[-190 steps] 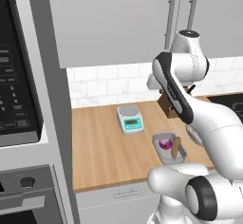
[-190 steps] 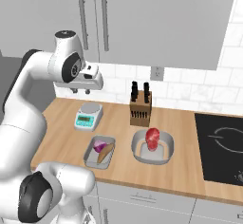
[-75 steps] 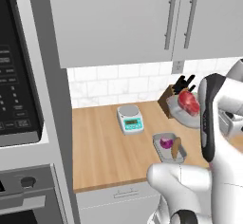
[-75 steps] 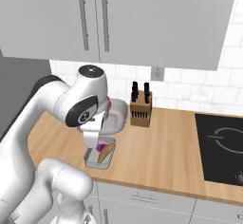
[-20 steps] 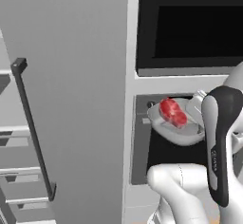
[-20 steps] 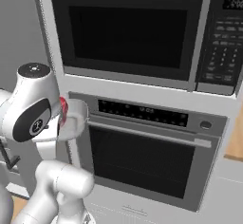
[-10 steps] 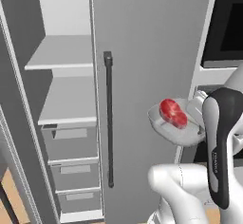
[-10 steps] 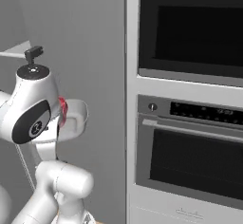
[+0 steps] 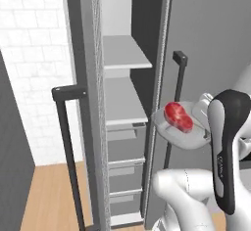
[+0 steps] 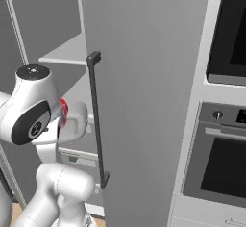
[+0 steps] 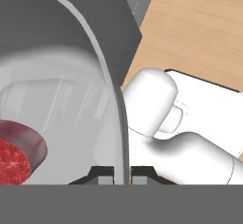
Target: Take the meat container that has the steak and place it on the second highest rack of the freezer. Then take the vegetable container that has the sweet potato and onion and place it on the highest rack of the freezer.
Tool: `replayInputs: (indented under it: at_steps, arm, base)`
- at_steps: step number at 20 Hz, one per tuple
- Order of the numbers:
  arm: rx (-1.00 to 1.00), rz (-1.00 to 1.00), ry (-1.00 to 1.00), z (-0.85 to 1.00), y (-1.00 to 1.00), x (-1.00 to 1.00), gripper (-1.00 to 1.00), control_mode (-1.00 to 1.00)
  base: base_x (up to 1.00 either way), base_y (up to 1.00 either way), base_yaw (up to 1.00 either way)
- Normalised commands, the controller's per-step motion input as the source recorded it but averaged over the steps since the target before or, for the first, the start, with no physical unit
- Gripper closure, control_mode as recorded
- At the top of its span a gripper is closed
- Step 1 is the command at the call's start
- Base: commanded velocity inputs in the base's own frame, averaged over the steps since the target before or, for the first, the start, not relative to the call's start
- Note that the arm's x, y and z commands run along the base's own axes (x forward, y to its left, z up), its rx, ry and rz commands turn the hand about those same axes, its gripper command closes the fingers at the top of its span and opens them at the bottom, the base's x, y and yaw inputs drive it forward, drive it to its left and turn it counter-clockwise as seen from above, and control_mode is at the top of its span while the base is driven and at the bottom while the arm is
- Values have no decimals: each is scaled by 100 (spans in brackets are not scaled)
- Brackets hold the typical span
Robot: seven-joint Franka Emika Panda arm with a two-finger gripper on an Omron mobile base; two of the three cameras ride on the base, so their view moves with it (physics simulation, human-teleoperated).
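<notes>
Left base view had swung from the oven column to the open freezer [image 9: 122, 103]. The gripper [image 11: 122, 173] stayed pinched on the meat container [image 9: 179, 129] rim, steak [image 9: 178, 116] inside, held beside the lower shelf [image 9: 122, 103], ready for placing.

The left base view looks forward from behind the arm's left, straight into the open freezer [image 9: 122, 103], its shelves near and central, the arm at four o'clock. The right base view looks from behind the arm's right, close on the closed fridge door's outer face with the oven column [image 10: 226, 139] at three o'clock and the arm at eight o'clock. Both share the freezer, its shelves and the raised meat container [image 9: 179, 129]. The hand view sits tight against that container's rim, facing down toward the wooden floor [image 11: 199, 33] at one o'clock.
</notes>
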Motion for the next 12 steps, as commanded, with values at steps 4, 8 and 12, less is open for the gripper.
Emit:
replayInputs:
  at_steps: [4, 8, 12]
  arm:
    - [0, 0, 0, 0, 0, 0, 100, 100]
    - [0, 0, 0, 0, 0, 0, 100, 100]
    - [-3, -5, 0, 0, 36, 19, 100, -100]
  base:
    - [41, 52, -7]
    - [59, 44, -6]
    - [15, 11, -2]
